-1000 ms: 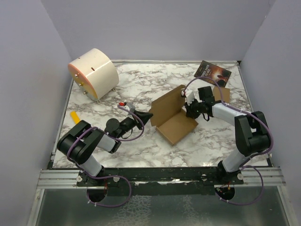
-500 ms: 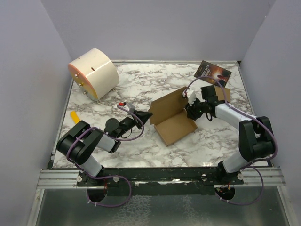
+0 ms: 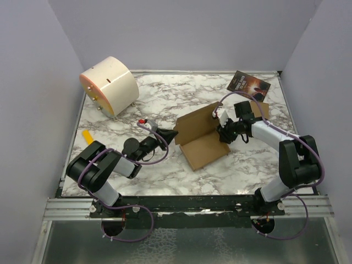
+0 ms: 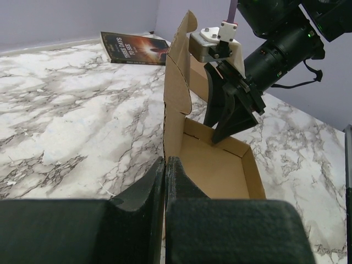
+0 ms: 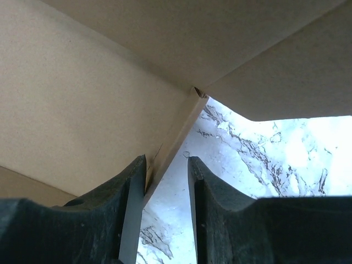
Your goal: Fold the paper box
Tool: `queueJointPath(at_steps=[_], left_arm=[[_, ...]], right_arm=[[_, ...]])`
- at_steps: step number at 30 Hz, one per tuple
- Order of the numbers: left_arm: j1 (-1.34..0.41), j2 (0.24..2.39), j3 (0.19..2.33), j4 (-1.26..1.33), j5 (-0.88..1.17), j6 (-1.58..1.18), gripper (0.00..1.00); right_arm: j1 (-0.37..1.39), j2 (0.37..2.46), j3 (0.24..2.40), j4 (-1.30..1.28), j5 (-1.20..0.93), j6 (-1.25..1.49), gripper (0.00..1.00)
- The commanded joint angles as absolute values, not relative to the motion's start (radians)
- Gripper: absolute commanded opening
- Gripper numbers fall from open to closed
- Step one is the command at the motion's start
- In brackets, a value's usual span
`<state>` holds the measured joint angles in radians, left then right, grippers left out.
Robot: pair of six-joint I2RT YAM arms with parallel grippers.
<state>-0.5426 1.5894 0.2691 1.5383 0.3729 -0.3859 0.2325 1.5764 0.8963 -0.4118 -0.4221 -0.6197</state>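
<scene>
The marble counter (image 3: 165, 99) fills the floor of a walled enclosure. At its far left corner a large cream drum (image 3: 110, 85) lies on its side.

Right of centre sits the paper box (image 3: 203, 146), partly formed. Its shallow tray lies flat on the counter and a tall panel stands up along the tray's far-left side, with a notched flap at the top.

The left arm lies low across the counter from the near left. The left claw (image 3: 171, 136) is clamped tight on the box at the near end of the upright panel, and the left wrist view shows its two fingers (image 4: 157, 181) pressed together on the cardboard edge.

The right arm comes in from the near right and the right claw (image 3: 223, 132) points down into the tray beside the upright panel. Its jaws stand narrowly apart. In the right wrist view a cardboard edge of the box (image 5: 82, 110) runs down into the gap, close against one finger (image 5: 129, 192), with nothing pinched.

A dark printed booklet (image 3: 248, 85) lies flat at the far right corner, well apart from the box.

A small yellow strip (image 3: 87, 136) lies near the left edge
</scene>
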Motion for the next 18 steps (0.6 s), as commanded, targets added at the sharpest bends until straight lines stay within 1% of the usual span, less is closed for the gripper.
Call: queueJointPath(at_steps=[1, 2, 3, 5, 7, 12, 13, 14, 16, 17, 18], left_arm=[[-0.539, 1.587, 0.298, 1.779, 0.335, -0.368, 0.0], [-0.539, 1.589, 0.299, 1.78, 0.329, -0.367, 0.0], [-0.539, 1.591, 0.299, 1.781, 0.326, -0.366, 0.0], [-0.539, 1.595, 0.303, 1.781, 0.322, -0.364, 0.0], [-0.538, 1.601, 0.307, 1.781, 0.32, -0.364, 0.0], [-0.539, 1.626, 0.328, 1.781, 0.326, -0.369, 0.0], [-0.539, 1.632, 0.334, 1.781, 0.331, -0.371, 0.0], [-0.539, 1.641, 0.339, 1.779, 0.335, -0.371, 0.0], [-0.539, 1.66, 0.357, 1.77, 0.347, -0.366, 0.0], [-0.539, 1.67, 0.365, 1.767, 0.354, -0.359, 0.0], [-0.539, 1.681, 0.372, 1.764, 0.361, -0.351, 0.0]], right_arm=[[0.229, 1.597, 0.911, -0.434, -0.432, -0.635, 0.33], [0.229, 1.601, 0.913, -0.434, -0.429, -0.632, 0.3], [0.228, 1.605, 0.914, -0.433, -0.427, -0.631, 0.25], [0.228, 1.607, 0.916, -0.427, -0.419, -0.619, 0.11], [0.229, 1.608, 0.92, -0.418, -0.405, -0.6, 0.02], [0.229, 1.576, 0.922, -0.39, -0.399, -0.552, 0.01], [0.227, 1.573, 0.924, -0.389, -0.407, -0.545, 0.02], [0.222, 1.572, 0.926, -0.393, -0.421, -0.543, 0.09], [0.205, 1.569, 0.935, -0.414, -0.461, -0.548, 0.3], [0.19, 1.562, 0.939, -0.423, -0.481, -0.549, 0.42], [0.173, 1.549, 0.941, -0.429, -0.501, -0.549, 0.46]])
